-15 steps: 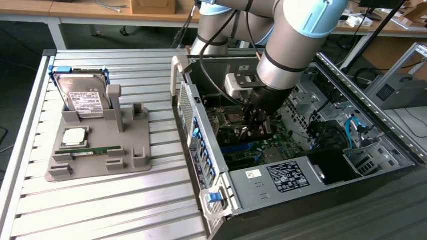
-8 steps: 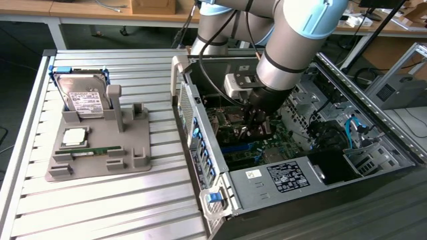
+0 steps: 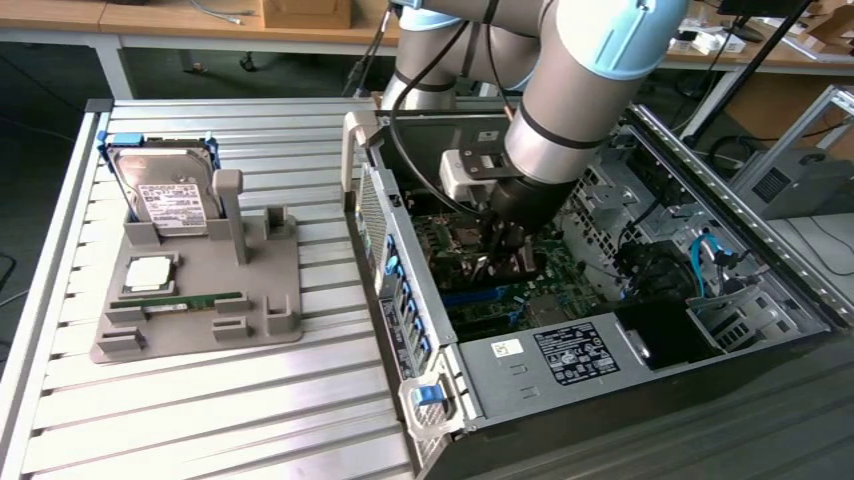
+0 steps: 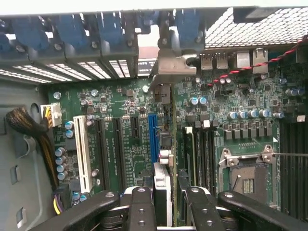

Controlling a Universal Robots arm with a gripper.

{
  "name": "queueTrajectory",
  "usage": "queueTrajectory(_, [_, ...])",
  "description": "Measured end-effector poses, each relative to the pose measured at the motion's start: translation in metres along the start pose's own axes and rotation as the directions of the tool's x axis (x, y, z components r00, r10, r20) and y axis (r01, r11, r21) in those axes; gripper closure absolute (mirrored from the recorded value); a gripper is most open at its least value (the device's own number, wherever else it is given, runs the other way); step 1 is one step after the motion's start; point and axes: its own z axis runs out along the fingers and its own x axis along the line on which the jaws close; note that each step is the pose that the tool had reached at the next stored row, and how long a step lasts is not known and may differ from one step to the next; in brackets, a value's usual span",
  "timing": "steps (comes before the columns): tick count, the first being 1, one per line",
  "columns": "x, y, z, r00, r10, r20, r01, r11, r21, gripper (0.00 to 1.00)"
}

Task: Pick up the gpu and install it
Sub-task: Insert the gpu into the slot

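Jaws clamped on gpu [image 4: 162, 187] edge, card just beside blue slot [image 4: 152, 137], inside case [image 3: 387, 230]

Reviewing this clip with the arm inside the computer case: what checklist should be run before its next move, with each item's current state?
1. Gpu held between the gripper fingers: ok.
2. Gpu off the gray holder: ok; the hard drive and memory stick sit there.
3. Gpu edge running parallel to the blue slot: ok.
4. Gpu pressed fully into the slot: cannot tell.
5. Wire bundle apart from the gpu: ok.
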Motion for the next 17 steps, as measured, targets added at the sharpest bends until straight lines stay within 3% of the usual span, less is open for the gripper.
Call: queueTrajectory(17, [0.006,0.0125,-0.0002,1.0000,0.000,-0.0004,0.000,1.0000,0.0025,0.70])
